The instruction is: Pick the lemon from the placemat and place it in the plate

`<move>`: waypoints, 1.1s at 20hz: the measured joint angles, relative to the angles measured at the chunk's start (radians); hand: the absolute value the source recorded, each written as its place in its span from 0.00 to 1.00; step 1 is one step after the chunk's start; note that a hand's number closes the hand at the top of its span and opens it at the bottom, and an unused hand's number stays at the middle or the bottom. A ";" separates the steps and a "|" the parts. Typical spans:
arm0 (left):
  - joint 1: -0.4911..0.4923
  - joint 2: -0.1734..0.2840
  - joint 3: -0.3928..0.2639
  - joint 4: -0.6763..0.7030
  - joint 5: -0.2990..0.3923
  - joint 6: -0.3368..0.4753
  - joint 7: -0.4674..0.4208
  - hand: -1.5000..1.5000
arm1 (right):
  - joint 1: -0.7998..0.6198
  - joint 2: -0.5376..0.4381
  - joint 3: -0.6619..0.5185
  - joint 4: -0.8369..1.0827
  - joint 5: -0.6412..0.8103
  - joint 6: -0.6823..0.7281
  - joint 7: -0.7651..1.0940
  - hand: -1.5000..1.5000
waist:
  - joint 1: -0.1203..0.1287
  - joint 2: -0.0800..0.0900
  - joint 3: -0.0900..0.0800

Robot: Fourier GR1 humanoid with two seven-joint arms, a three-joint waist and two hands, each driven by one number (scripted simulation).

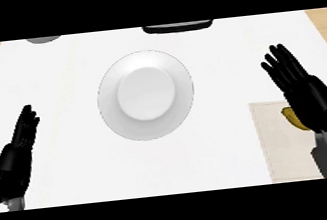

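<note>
Lying on the placemat, the lemon was mostly hidden behind the open right hand. It looked light, firm and prone to rolling, best cupped round its middle. The plate sat well apart; the left hand rested open.

I see the plate mid-counter. The placemat lies at its four o'clock, lemon on it, my right hand above. My left hand rests at eight o'clock.
</note>
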 measured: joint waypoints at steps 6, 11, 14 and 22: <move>0.002 -0.074 -0.066 0.070 0.042 -0.042 0.091 0.50 | -0.181 -0.148 -0.038 0.051 -0.066 0.289 -0.051 1.00 | 0.038 0.003 0.020; -0.014 -0.135 -0.120 0.081 0.088 -0.082 0.171 0.50 | -0.248 -0.304 -0.111 0.165 0.098 0.385 -0.239 0.00 | 0.045 0.012 0.024; -0.032 -0.159 -0.140 0.083 0.100 -0.090 0.210 0.50 | -0.254 -0.329 -0.154 0.310 0.125 0.473 -0.409 0.00 | 0.054 0.013 0.028; -0.071 -0.195 -0.164 0.083 0.101 -0.079 0.275 0.50 | -0.297 -0.475 -0.148 0.531 0.275 0.546 -0.631 0.00 | 0.068 0.008 0.029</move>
